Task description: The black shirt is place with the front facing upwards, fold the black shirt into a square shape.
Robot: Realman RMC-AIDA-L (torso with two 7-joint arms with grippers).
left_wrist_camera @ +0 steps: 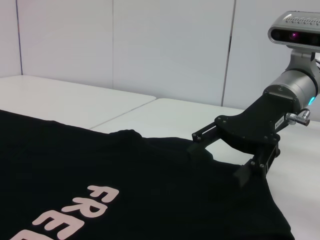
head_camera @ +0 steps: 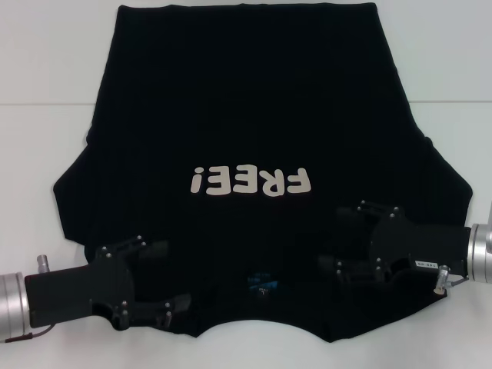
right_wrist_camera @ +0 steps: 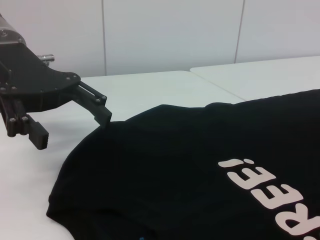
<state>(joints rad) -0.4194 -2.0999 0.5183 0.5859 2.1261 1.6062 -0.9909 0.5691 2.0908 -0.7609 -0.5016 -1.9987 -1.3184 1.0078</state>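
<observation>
Head view: black shirt [head_camera: 254, 115] flat on white desk [head_camera: 46, 92]; left claw [head_camera: 165, 280] and right claw [head_camera: 338, 238] wide, hovering near shoulders.

I work in what looks like a robotics lab or test room, not a home or a shop. Under my arms lie plain white tables with smooth matte tops [head_camera: 46, 92], pushed edge to edge so that a thin seam runs between them. Behind them stands a bare white wall of flat panels [left_wrist_camera: 165, 45] split by narrow vertical joints, with no pictures, shelves or windows in sight. One piece of kit confirms the setting: the small grey depth camera with a dark lens strip [left_wrist_camera: 296, 34] mounted on my silver-cuffed right wrist. The even, shadowless lighting on every surface fits a staged recording bench.
</observation>
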